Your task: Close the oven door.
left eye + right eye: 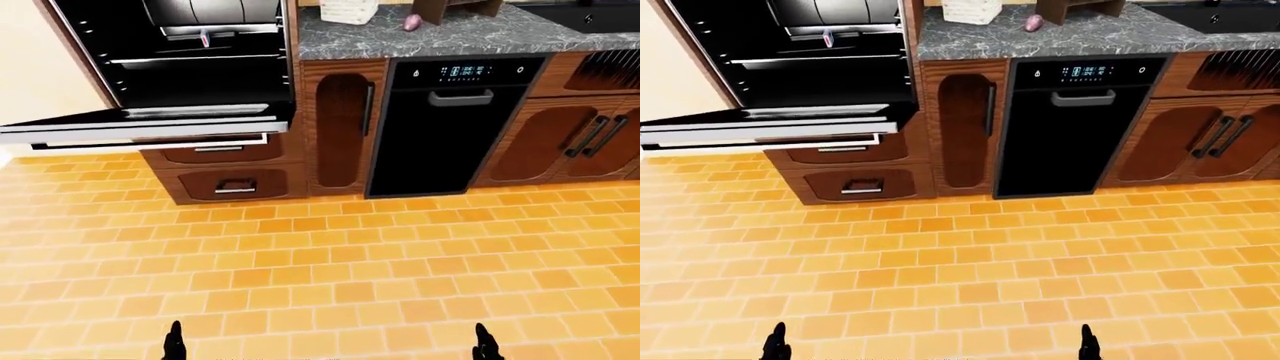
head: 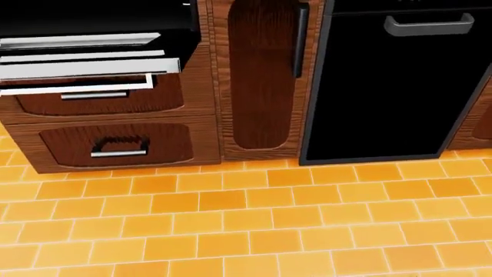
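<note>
The oven door (image 1: 140, 124) hangs flat open at upper left; I'm well short of it, so my left hand (image 1: 175, 343) and right hand (image 1: 486, 345) sit low, grip impossible to tell.

Oven door (image 1: 140, 124) is looking glossy black with a shiny metal edge. Cabinets (image 1: 340, 127) are showing dark grained wood, and the counter (image 1: 430, 36) up at 1 o'clock is looking like speckled grey stone. Floor tiles (image 1: 330, 277) are reading matt orange.

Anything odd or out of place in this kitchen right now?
Only the oven door: it hangs fully open, lying flat out over the drawers at the left-eye view's left. The dishwasher and cabinets are shut; no spill or damage shows.
</note>
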